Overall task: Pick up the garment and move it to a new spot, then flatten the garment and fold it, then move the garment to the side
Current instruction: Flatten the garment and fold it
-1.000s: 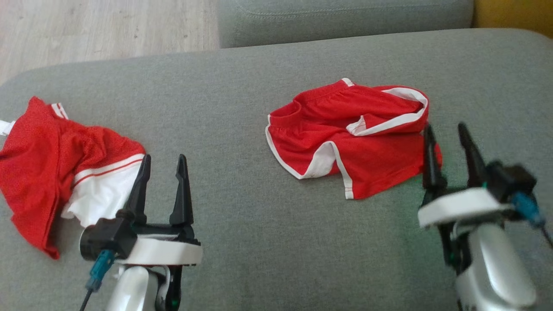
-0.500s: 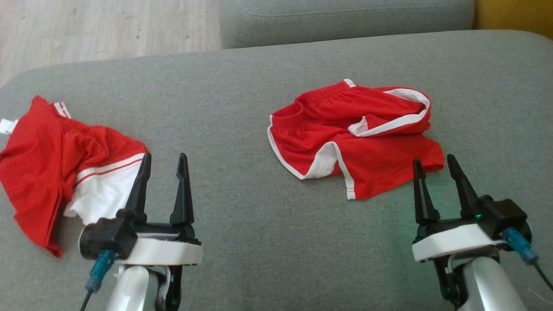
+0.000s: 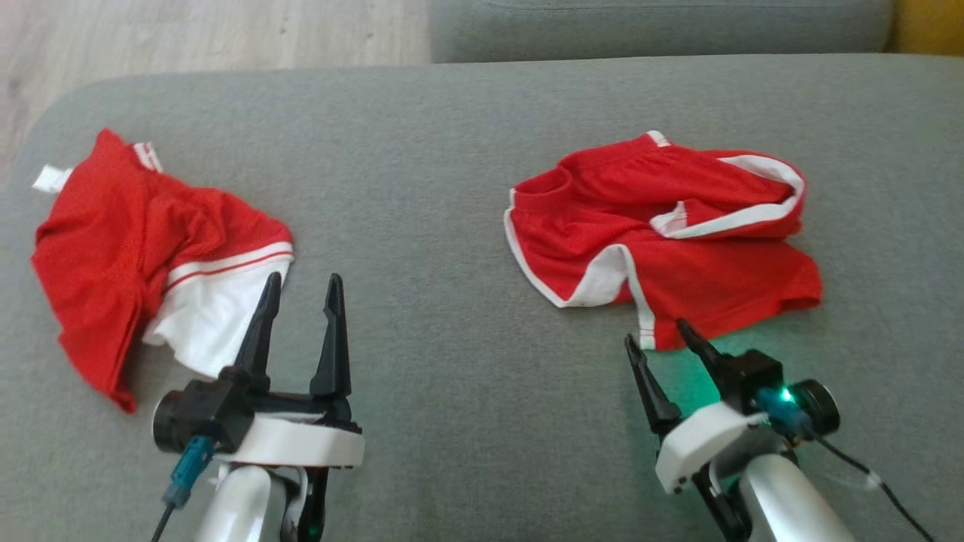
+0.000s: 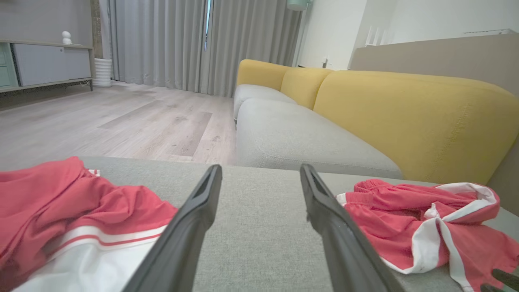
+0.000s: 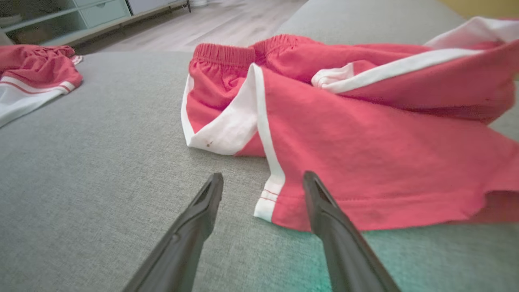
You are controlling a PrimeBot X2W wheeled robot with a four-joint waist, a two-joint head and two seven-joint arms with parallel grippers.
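Two red garments lie crumpled on the grey sofa seat. Red shorts with white trim are on the right. A red and white garment is on the left. My right gripper is open, its tips just in front of the shorts' near hem corner with the white stripe, and it holds nothing. My left gripper is open and empty, beside the white part of the left garment.
A second grey seat cushion and yellow backrests lie beyond the seat. Wooden floor runs past the far left edge, with a cabinet and curtains farther off. Bare grey fabric lies between the two garments.
My right gripper has drawn back and to the left, from the shorts' right edge to their near hem corner. The camera has shifted, sliding the scene right. The left gripper has held still.
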